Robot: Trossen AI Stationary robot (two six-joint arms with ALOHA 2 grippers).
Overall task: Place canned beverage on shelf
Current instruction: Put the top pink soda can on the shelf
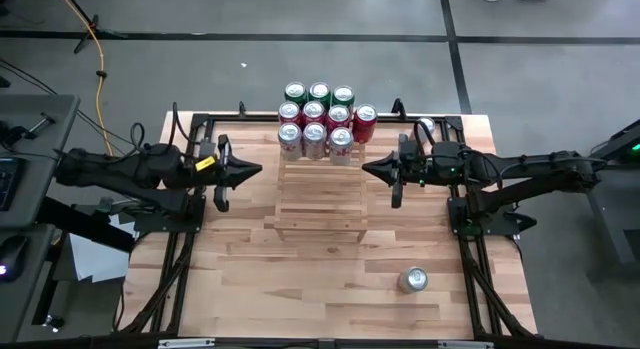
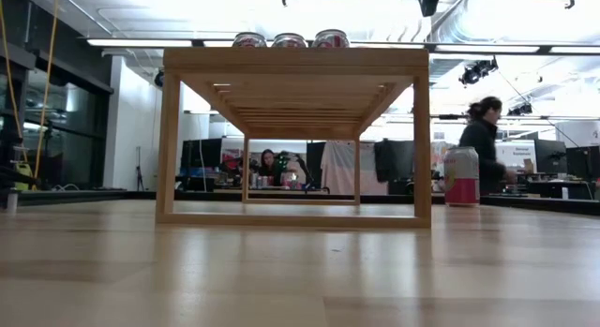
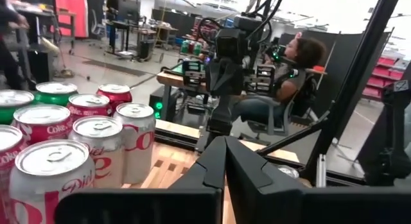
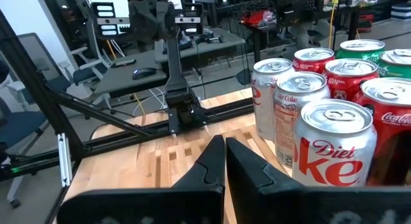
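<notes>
The shelf, a light slatted wooden rack, stands mid-table on its legs. Several cans stand upright in rows on its far end. A red can stands at the shelf's far right corner. Another can stands alone on the table toward the near right. My left gripper hovers shut and level left of the shelf. My right gripper hovers shut and level at the shelf's right edge. Both are empty and point at each other. The low view shows only a bit of my right gripper, at its top edge.
A further can shows partly behind my right arm at the far right. Black frame rails run along the table's left and right sides. Bare wood lies between the shelf and the near edge. People sit and stand in the room behind.
</notes>
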